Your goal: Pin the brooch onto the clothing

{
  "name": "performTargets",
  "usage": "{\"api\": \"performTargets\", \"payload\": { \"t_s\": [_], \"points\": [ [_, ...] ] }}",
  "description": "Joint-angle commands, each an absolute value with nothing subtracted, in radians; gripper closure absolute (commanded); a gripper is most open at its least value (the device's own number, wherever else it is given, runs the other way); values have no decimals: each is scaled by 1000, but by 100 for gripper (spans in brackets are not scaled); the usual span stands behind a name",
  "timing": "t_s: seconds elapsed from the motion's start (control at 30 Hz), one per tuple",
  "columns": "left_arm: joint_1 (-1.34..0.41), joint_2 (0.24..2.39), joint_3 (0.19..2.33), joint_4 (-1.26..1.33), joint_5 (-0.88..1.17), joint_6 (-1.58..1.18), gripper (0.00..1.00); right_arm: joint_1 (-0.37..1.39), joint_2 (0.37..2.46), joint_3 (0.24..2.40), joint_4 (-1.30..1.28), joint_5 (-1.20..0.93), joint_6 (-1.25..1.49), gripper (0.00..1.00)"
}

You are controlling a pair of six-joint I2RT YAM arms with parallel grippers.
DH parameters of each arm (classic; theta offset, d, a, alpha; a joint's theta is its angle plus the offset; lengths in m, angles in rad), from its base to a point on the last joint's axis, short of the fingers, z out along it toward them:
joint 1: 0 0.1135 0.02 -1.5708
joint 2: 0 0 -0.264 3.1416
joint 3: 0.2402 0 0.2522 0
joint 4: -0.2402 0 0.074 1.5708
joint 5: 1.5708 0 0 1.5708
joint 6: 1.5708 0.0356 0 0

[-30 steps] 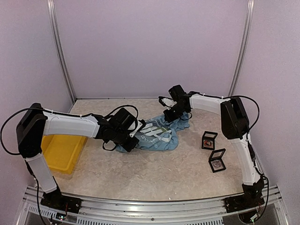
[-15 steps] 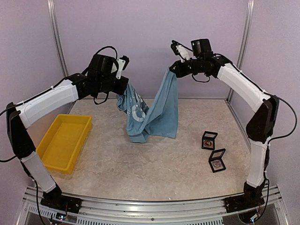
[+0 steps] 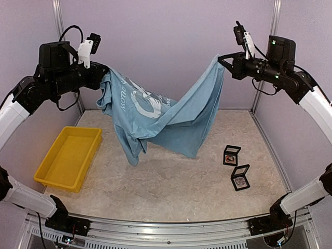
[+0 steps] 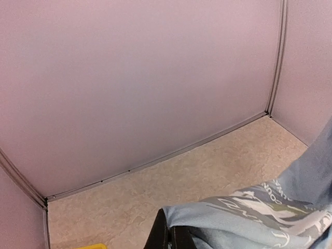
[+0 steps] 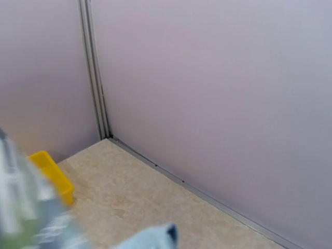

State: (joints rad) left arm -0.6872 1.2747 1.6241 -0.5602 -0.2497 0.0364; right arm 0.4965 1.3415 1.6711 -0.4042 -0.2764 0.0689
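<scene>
The clothing (image 3: 155, 116), a light blue T-shirt with white lettering, hangs in the air, stretched between my two raised grippers. My left gripper (image 3: 101, 72) is shut on its left edge. In the left wrist view the dark fingertips (image 4: 165, 233) pinch the printed cloth (image 4: 254, 215). At the upper right, my right gripper (image 3: 223, 61) is shut on the shirt's other corner. In the right wrist view a blue fold (image 5: 153, 237) and printed cloth show and the fingers are hidden. Two small black boxes (image 3: 232, 155) (image 3: 240, 178) on the table each hold a small reddish piece. I cannot tell which is the brooch.
A yellow tray (image 3: 67, 158) lies on the table at the left, also visible as the tray's end (image 5: 52, 174) in the right wrist view. The shirt's lowest fold hangs just above the beige tabletop (image 3: 176, 187). Pale walls close in the back and both sides.
Both arms rose from the table and spread apart, lifting the shirt from a crumpled heap into a stretched hanging sheet. The black boxes and the tray stayed put.
</scene>
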Motion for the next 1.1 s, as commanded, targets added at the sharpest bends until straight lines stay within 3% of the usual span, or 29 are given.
{"api": "performTargets", "payload": {
  "t_s": [0.0,0.1,0.17,0.2,0.23,0.27,0.33,0.47,0.67,0.8,1.07],
  "points": [
    [-573,1416,1701,-522,-84,52,100,465,1479,1753,-328,-271,60,100],
    [-515,1608,1837,-562,-40,84,100,426,1602,1841,-289,-302,65,100],
    [-463,1726,1905,-572,-23,82,93,421,1675,1859,-262,-287,60,100],
    [-436,1814,1943,-583,-19,72,78,417,1713,1859,-252,-277,60,100],
    [-411,1868,1982,-590,-32,55,54,414,1749,1860,-247,-266,61,100],
    [-389,1939,2030,-602,-64,28,35,408,1785,1861,-244,-256,67,100],
    [-356,2071,2141,-648,-120,-24,19,390,1856,1868,-242,-246,88,100],
    [-351,2148,2161,-697,-155,-55,13,342,1988,1899,-279,-262,139,100],
    [-346,1881,1559,-531,-13,-191,14,328,2043,1860,-291,-318,144,100],
    [-348,1794,1318,-514,71,-252,18,330,2028,1821,-290,-330,137,100],
    [-456,1844,1182,-585,-45,-155,11,329,1988,1767,-291,-352,112,100]
  ]
}}
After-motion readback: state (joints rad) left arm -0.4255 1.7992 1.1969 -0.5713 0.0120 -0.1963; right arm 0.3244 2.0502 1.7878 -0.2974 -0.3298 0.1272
